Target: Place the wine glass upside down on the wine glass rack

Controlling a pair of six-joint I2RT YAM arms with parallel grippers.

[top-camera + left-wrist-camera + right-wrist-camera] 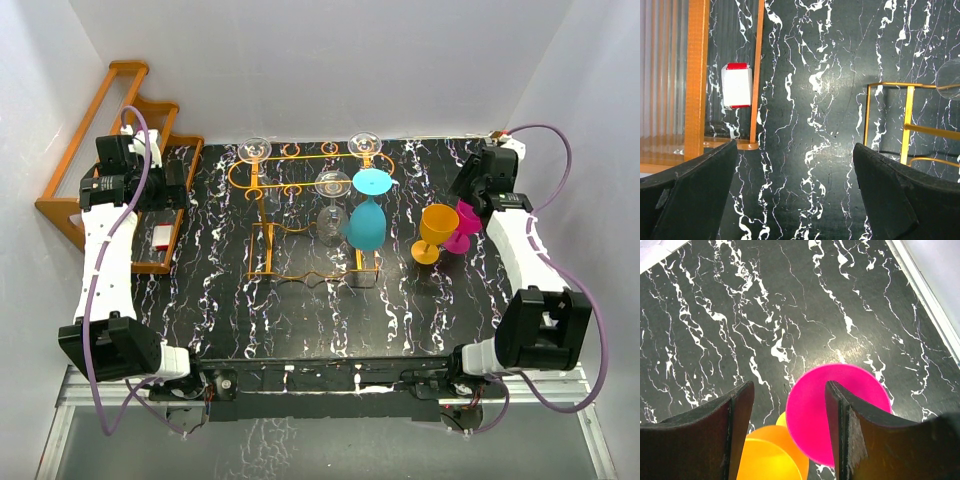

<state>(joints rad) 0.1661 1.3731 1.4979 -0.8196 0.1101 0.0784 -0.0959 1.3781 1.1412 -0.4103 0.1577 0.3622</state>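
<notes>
Arms reach forward; right gripper (789,388) gapes empty over pink glass (842,405), left gripper (795,147) likewise empty.

pink glass (840,410) and orange glass (771,456) crowd the right hand (788,392).

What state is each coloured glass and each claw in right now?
Teal glass: upside down in the rack.
Orange glass: upright on the table.
Pink glass: on the table, not gripped.
Left gripper: open, empty.
Right gripper: open, empty.
</notes>
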